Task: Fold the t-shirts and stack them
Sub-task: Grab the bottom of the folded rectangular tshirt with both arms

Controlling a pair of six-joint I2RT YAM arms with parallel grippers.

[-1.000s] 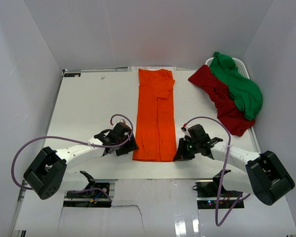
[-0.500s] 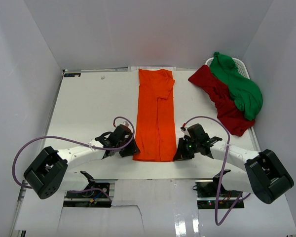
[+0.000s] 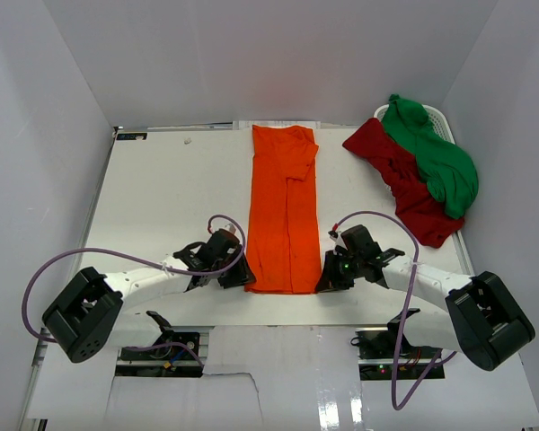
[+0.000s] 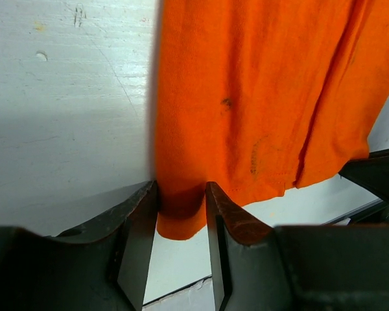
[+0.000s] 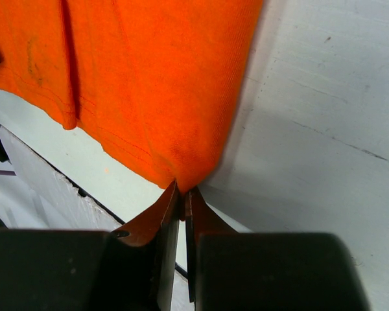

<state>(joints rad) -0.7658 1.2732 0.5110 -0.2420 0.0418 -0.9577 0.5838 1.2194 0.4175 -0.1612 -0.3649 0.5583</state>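
Two lower hem corners of the orange t-shirt (image 3: pixel 283 211): my right gripper (image 5: pixel 181 194) clamps one, my left gripper (image 4: pixel 181 194) straddles the other, fingers apart; I'd pinch, then fold.

bare table (image 3: pixel 171 197) left, shirt heap (image 3: pixel 422 180) far right

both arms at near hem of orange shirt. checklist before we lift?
1. Right jaws shut on the orange shirt, near right corner: ok.
2. Left jaws shut on its near left corner: not ok; they straddle it with a gap.
3. Shirt lying flat in a long strip: ok.
4. All layers caught in each grip: cannot tell.
5. Red shirt and green shirt apart from the orange one: ok, heaped far right.
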